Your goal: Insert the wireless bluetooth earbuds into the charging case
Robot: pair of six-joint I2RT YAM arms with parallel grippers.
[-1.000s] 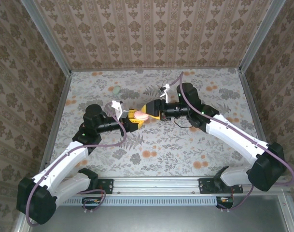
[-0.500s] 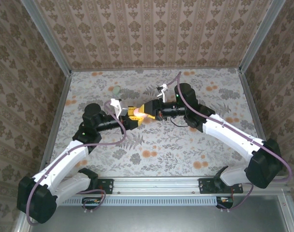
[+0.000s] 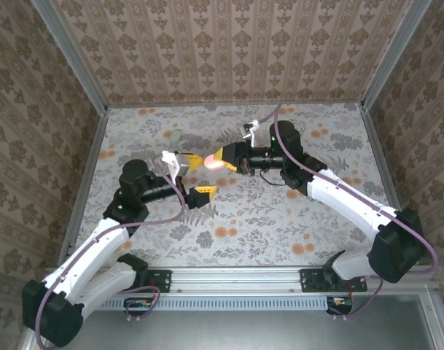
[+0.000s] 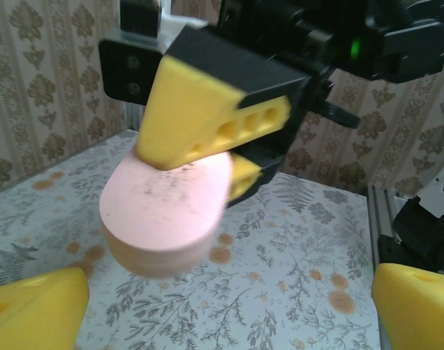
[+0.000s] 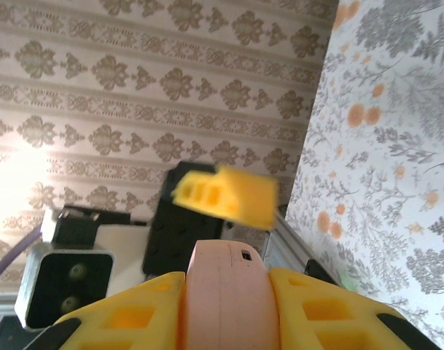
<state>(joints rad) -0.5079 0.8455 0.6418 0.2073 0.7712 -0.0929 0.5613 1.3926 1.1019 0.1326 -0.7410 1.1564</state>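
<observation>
The charging case is a pink oval box with its lid down, held in the air above the table's middle. My right gripper is shut on it, one yellow finger on each flat face. In the right wrist view the charging case sits squeezed between the pads of the right gripper. My left gripper stands open just left of the case and does not touch it. In the left wrist view the charging case hangs ahead of the left gripper, whose fingers are spread wide. The earbuds are out of view.
A pale green oval object lies on the floral table at the back left. Patterned walls with metal posts close in the table on three sides. The two arms meet nose to nose over the centre.
My left gripper has opened and let go of the pink case. The right gripper has closed on the case and carried it slightly back.
</observation>
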